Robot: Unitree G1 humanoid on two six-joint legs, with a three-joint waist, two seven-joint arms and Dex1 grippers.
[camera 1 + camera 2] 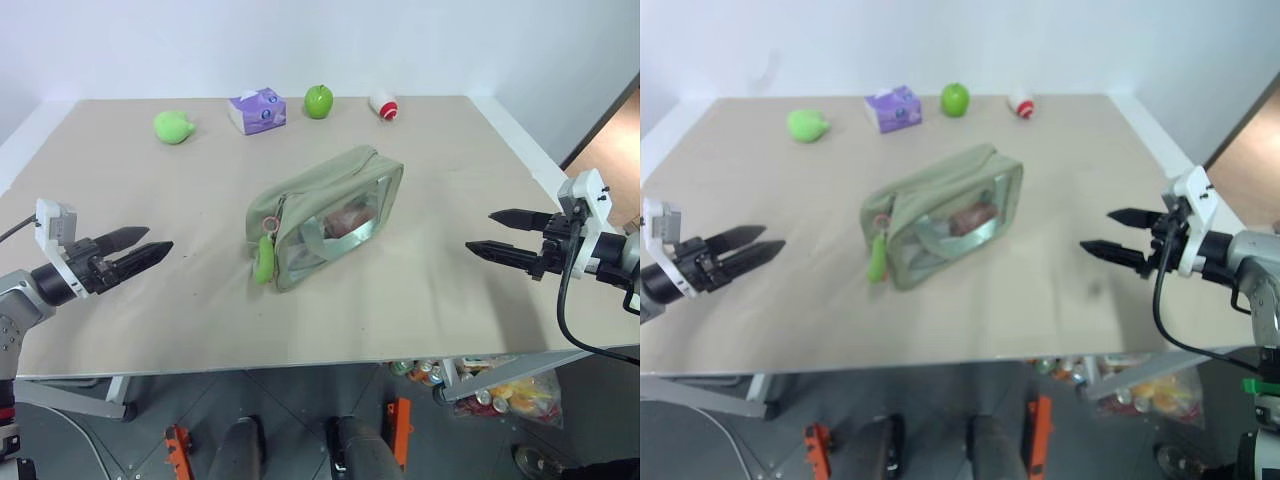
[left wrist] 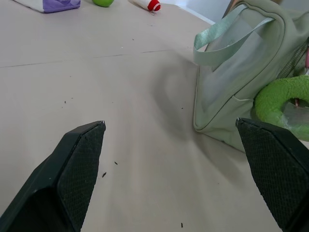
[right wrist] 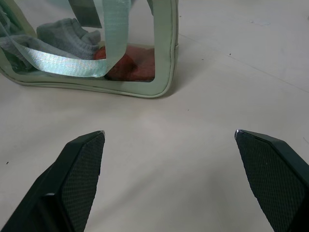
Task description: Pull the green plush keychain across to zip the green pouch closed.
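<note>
On the beige tabletop [image 1: 420, 290], the boxy sage-green fabric pouch [image 1: 335, 205] with clear window sides lies untouched between the wide-open, empty left gripper [image 1: 150, 248] and right gripper [image 1: 478, 232], so the approach is judged not yet begun and the small lime-green fuzzy plush keychain [image 1: 264, 262] at the pouch's near-left end must first be reached.

One pouch [image 1: 325, 215] is counted, with one keychain [image 1: 264, 262] at its 8 o'clock end. Along the table's [image 1: 150, 300] 12 o'clock edge are listed one lime lump [image 1: 173, 127], one tissue pack [image 1: 257, 110], one apple [image 1: 318, 101], one red-and-white bottle [image 1: 384, 105]. Two grippers are recorded: left [image 1: 158, 253], right [image 1: 480, 232].

Table [image 1: 150, 300] w/ pouch [image 1: 330, 215], tissue pack [image 1: 257, 110], apple [image 1: 318, 101].
</note>
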